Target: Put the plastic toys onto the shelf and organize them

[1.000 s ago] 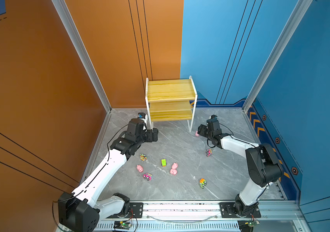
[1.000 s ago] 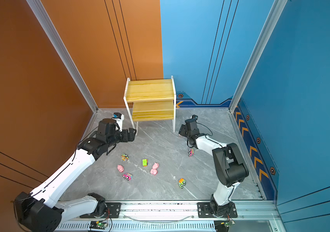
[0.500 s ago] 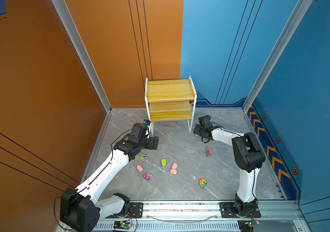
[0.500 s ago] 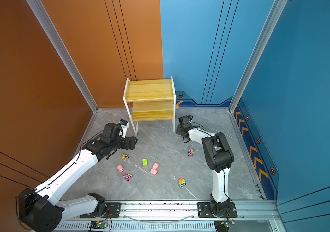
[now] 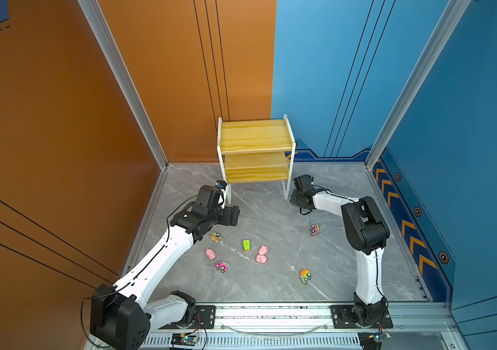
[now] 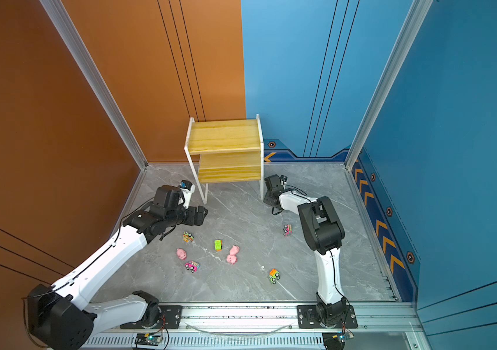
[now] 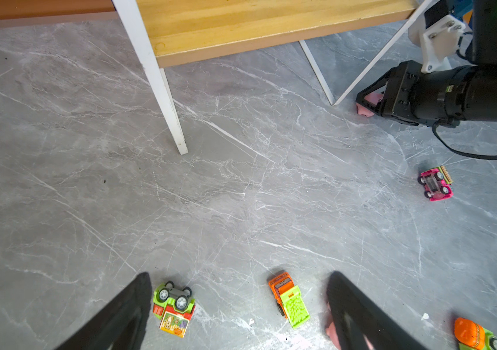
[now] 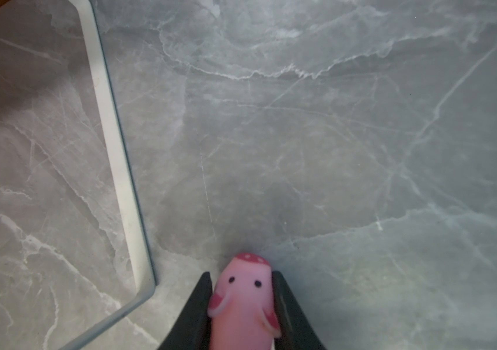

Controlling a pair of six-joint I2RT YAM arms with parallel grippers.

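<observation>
Shelf (image 5: 254,136), two yellowish boards in a white frame, stands at the back of the grey marbled tabletop (image 5: 271,212), against the wall. In both top views its boards (image 6: 224,135) show plain wood, and every toy in view lies on the tabletop in front of it.

The right hand (image 8: 242,274) is clenched on a pink pig (image 8: 242,303). The pig is squeezed between the two black fingers (image 8: 198,303), with its snout pointing out past the tips. The left wrist view shows this hand (image 7: 365,100) low at the tabletop, just beside the shelf's frame. Whether the pig rests on the surface there cannot be told.

The left hand (image 5: 235,215) is released, its fingers spread wide, and it hovers above the tabletop near the shelf's left front corner. In its wrist view an overturned green car (image 7: 174,306), wheels up, lies just beside one finger (image 7: 138,303). An orange and green truck (image 7: 289,300) lies between the two fingers.

Nearer the front, a lone pig (image 5: 210,253) lies near a pink bus (image 5: 222,266). A pair of pigs (image 5: 261,254) lies touching. A pink car (image 5: 314,229) sits near the right arm, and an orange-topped car (image 5: 304,275) sits well apart toward the front rail.
</observation>
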